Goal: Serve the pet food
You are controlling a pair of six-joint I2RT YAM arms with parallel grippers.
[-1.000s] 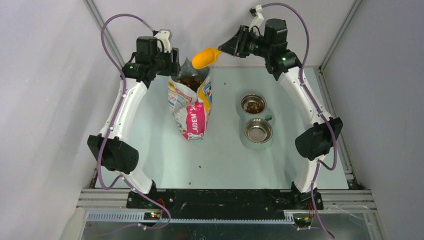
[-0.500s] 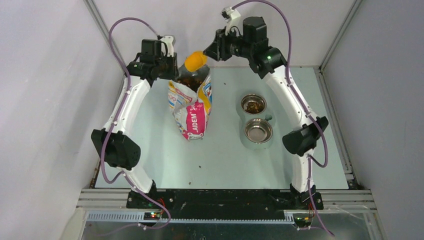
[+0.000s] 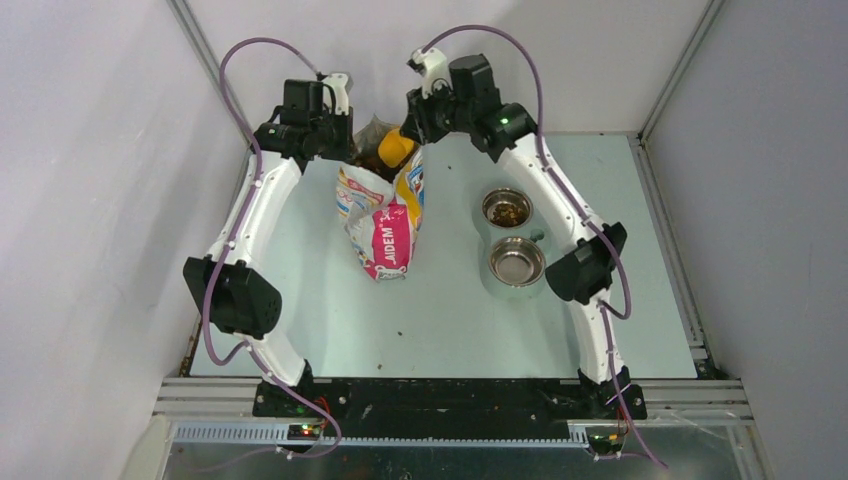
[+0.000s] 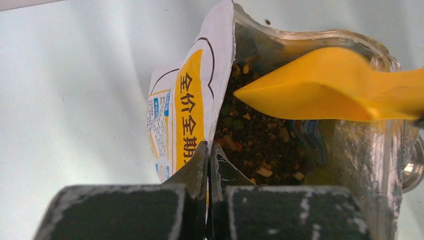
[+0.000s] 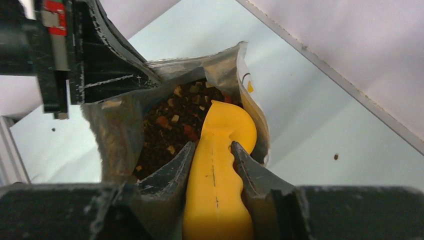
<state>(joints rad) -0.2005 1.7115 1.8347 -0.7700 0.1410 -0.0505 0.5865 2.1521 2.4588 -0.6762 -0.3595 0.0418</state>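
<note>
The pet food (image 4: pixel 255 140) is a loose brown heap inside the open printed bag (image 3: pixel 385 225), which stands at the back of the table. My left gripper (image 4: pixel 209 147) is shut on the bag's left rim (image 4: pixel 192 110). My right gripper (image 5: pixel 212 146) is shut on the handle of the yellow scoop (image 5: pixel 220 170). The scoop's bowl (image 4: pixel 325 85) reaches down into the bag's mouth just above the kibble (image 5: pixel 170 120). From above, the scoop (image 3: pixel 396 148) shows between the two wrists.
To the right of the bag is a double-bowl feeder: its far bowl (image 3: pixel 507 210) holds some kibble and its near bowl (image 3: pixel 517 262) shows bare metal. A few stray pellets (image 3: pixel 400 330) lie on the table. The walls stand close behind both wrists.
My left gripper has closed on the bag's rim. The right arm has swung left and lowered the scoop from above the bag into its mouth.
</note>
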